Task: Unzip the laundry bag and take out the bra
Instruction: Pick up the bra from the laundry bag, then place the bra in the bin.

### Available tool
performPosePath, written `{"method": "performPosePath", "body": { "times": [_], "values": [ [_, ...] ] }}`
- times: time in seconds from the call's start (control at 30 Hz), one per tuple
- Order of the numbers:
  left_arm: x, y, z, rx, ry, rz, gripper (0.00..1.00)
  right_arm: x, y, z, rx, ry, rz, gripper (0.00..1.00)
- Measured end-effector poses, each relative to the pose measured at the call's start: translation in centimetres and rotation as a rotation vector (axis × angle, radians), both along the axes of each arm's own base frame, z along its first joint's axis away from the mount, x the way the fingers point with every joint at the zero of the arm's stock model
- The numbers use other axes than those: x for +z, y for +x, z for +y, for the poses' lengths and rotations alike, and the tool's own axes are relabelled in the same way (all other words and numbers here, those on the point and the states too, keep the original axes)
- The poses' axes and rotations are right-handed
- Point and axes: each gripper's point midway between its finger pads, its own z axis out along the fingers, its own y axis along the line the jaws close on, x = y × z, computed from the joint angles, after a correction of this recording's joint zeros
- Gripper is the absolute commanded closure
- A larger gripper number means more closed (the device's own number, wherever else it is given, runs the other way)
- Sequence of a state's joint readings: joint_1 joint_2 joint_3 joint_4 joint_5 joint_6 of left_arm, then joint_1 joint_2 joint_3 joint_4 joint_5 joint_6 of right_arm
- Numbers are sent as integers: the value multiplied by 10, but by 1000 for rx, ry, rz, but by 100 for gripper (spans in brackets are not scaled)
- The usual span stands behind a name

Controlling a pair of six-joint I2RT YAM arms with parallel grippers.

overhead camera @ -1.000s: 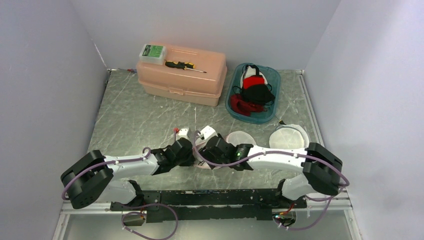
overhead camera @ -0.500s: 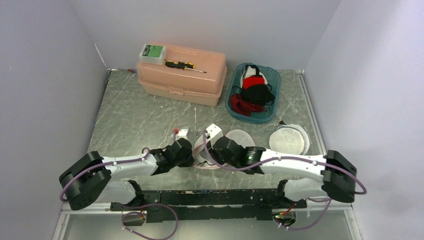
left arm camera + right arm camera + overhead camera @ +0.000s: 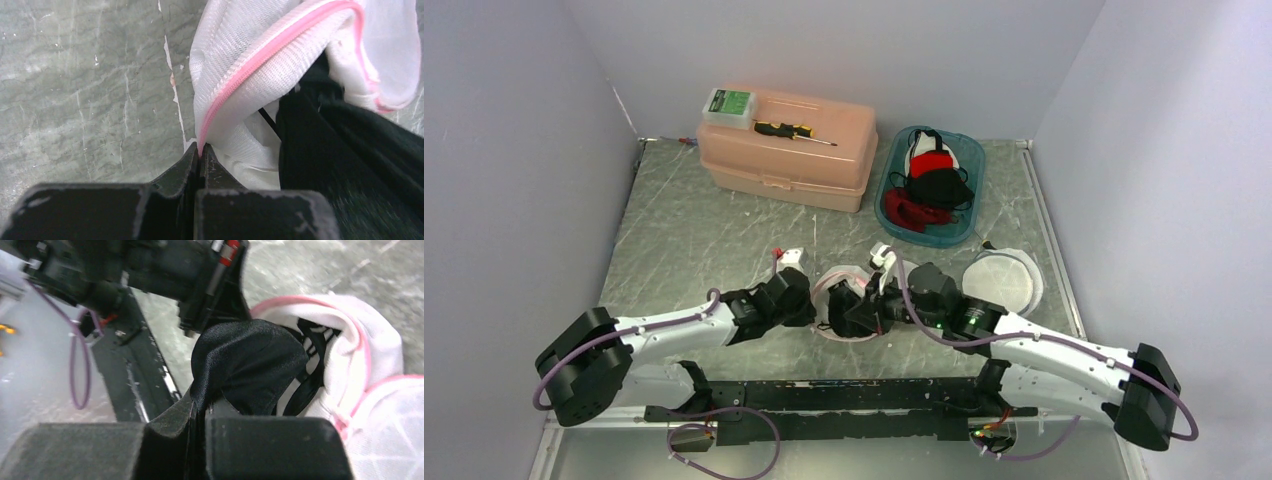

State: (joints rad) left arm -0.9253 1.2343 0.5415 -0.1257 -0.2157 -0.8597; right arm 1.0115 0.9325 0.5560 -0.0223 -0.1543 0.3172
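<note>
Pinching the laundry bag point(image 3: 240, 55) at the near end of its pink zipper tape point(image 3: 260, 55), the left gripper point(image 3: 200, 152) has its fingers pressed together with only the mesh edge between them, low over the grey marbled table point(image 3: 85, 100). Just beside it, the right gripper point(image 3: 200, 407) is clamped on a fold of the black bra point(image 3: 250, 360), whose satin cup bulges up out of the bag's open mouth while thin black straps trail back inside the white mesh point(image 3: 370, 340). In the overhead view both arms reach inward from the near edge and meet at the bag point(image 3: 849, 272), which lies near the front middle of the table, the left gripper point(image 3: 809, 310) on its left side and the right gripper point(image 3: 849, 310) over its centre. A white disc point(image 3: 1002, 280) lies to the right, a little farther back. Toward the far wall sits a blue tub point(image 3: 879, 205) holding red, black and white garments point(image 3: 934, 170), and left of it a salmon toolbox point(image 3: 789, 165) with a screwdriver point(image 3: 794, 132) and a green box point(image 3: 729, 103) on its lid.
</note>
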Motion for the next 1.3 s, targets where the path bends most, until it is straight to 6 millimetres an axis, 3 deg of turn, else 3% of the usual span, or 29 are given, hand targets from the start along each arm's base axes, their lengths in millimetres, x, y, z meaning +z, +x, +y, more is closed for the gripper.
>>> {"method": "performPosePath", "body": {
  "times": [0.17, 0.47, 0.67, 0.83, 0.93, 1.07, 1.17, 1.3],
  "values": [
    [4, 1, -1, 1, 2, 0, 97, 36, -11, 4, 91, 152, 24, 100],
    [9, 3, -1, 7, 10, -3, 97, 105, -21, -7, 182, 323, -27, 100],
    [8, 1, 2, 9, 22, 4, 97, 177, -24, -21, 186, 409, -148, 100],
    [9, 1, 4, 12, 28, 4, 97, 245, -14, -39, 92, 437, -297, 100],
    [11, 1, 4, 12, 25, 2, 97, 279, 4, -53, -35, 420, -373, 100],
    [10, 0, 6, 12, 34, 9, 97, 317, 46, -77, -284, 361, -471, 100],
    [9, -1, 7, 12, 39, 12, 97, 326, 83, -94, -474, 271, -527, 100],
    [9, -2, 8, 12, 42, 14, 97, 321, 131, -112, -691, 95, -591, 100]
  ]
}}
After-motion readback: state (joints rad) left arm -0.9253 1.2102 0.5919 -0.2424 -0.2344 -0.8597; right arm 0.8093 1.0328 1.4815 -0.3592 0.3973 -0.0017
